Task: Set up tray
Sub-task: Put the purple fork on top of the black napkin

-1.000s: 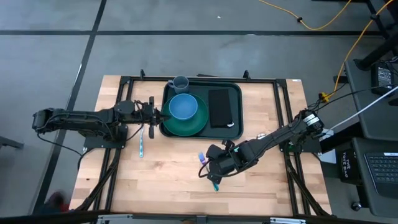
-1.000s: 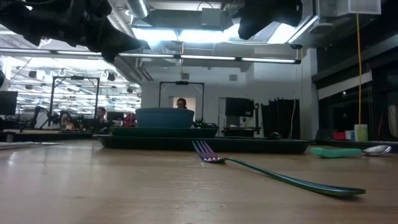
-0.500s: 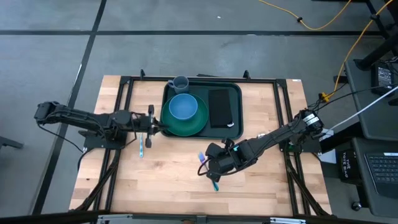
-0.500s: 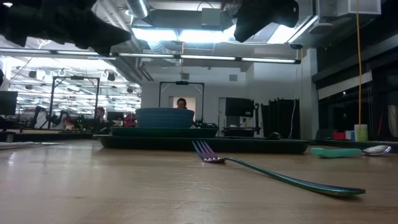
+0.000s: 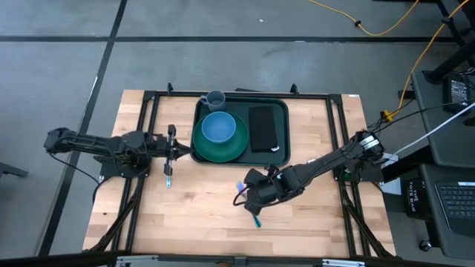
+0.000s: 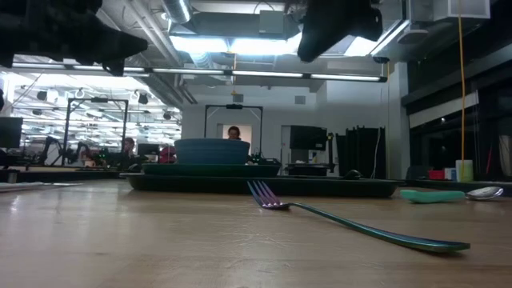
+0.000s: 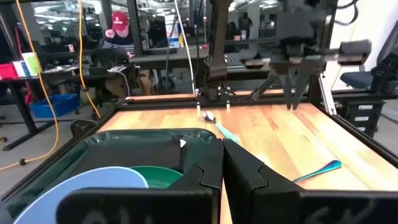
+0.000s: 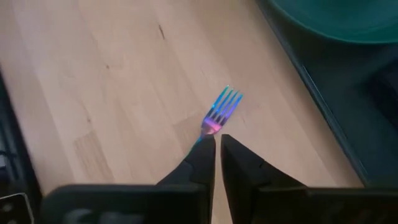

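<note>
The tray (image 5: pixel 241 127) sits flat at the far middle of the wooden surface (image 5: pixel 208 215). It looks like hard, smooth plastic, so it should be stiff, light and a bit slippery. Its raised rim is the best place to grab. It already carries a green plate (image 5: pixel 220 145), a blue bowl (image 5: pixel 218 127) and a black napkin (image 5: pixel 263 128). The left pincer (image 5: pixel 170 145) hangs just beside the tray, closed and empty. The right pincer (image 5: pixel 247 194), nearly closed and empty, hovers over a fork (image 5: pixel 249 205).

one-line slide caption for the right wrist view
Shut right gripper above iridescent metal fork on wooden table.
</note>
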Controlling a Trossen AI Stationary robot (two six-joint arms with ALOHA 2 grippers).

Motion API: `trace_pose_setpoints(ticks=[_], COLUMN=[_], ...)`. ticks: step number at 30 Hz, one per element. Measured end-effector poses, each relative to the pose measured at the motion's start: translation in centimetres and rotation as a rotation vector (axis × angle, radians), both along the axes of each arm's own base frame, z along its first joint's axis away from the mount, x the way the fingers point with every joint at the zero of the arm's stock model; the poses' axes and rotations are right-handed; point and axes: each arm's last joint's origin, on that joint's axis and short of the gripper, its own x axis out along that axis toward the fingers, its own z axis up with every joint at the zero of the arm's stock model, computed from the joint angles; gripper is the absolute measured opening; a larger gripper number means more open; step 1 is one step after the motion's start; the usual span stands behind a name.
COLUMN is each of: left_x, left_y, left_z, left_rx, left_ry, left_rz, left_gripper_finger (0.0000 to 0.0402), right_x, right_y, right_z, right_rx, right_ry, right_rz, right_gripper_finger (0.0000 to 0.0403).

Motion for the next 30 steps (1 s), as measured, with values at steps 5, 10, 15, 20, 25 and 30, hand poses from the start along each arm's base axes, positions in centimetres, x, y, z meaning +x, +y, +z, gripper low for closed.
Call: trace_pose_setpoints(ticks=[5,10,15,20,25,30], left_x=[-0.3,-0.3,-0.3,-0.3,-0.3,-0.3], left_y=[0.0,0.0,0.0,0.0,0.0,0.0], left_z=[0.1,0.0,0.0,0.0,0.0,-0.1], left_rx=[-0.026,-0.042,-0.052,-0.055,-0.059,-0.062], left_ry=[-0.007,-0.002,-0.002,-0.002,-0.002,0.005], left_rz=[0.000,0.000,0.000,0.000,0.001,0.001], left_gripper_finger=[0.0003,0.0005,0.0001,0.0004,0.0005,0.0001], right_x=[0.9,1.5,1.9,2.1,2.4,2.7], right_y=[-0.2,-0.1,0.2,0.3,0.4,0.5], right_z=[-1.8,-3.5,-4.6,-5.1,-6.1,-7.6], right_rx=[0.031,0.068,0.104,0.134,0.122,0.108], right_ry=[0.055,0.114,0.139,0.139,0.156,0.184], right_rz=[-0.001,-0.015,-0.043,-0.092,-0.115,-0.124], right_gripper_finger=[0.0060,0.0128,0.0200,0.0252,0.0263,0.0250])
